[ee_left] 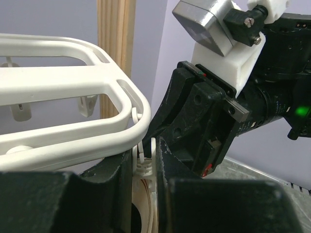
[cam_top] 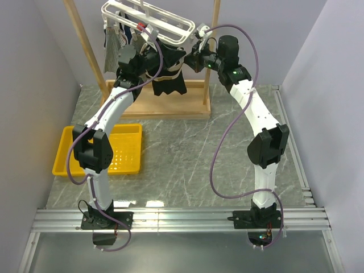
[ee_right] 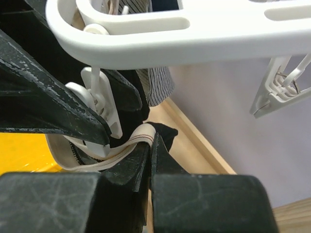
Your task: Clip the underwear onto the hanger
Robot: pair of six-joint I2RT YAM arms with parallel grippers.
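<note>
The white hanger [cam_top: 149, 23] hangs from the wooden stand at the back. The black underwear [cam_top: 168, 81] with a beige waistband [ee_right: 141, 137] hangs just below it between both grippers. My left gripper [ee_left: 144, 162] is shut on a small white clip [ee_left: 144, 167] under the hanger's corner bar [ee_left: 97, 131], and the waistband shows below the clip. My right gripper [ee_right: 151, 141] is shut on the waistband's edge, right next to that clip [ee_right: 103, 109]. The left gripper's fingers [ee_right: 48, 104] pinch the clip in the right wrist view.
The wooden frame stand [cam_top: 85, 48] has posts left and right of the hanger and a base board [cam_top: 170, 105]. A grey striped garment [cam_top: 112, 48] hangs at the hanger's left end. A free clip [ee_right: 274, 94] dangles to the right. A yellow tray [cam_top: 122, 151] lies at the table's left.
</note>
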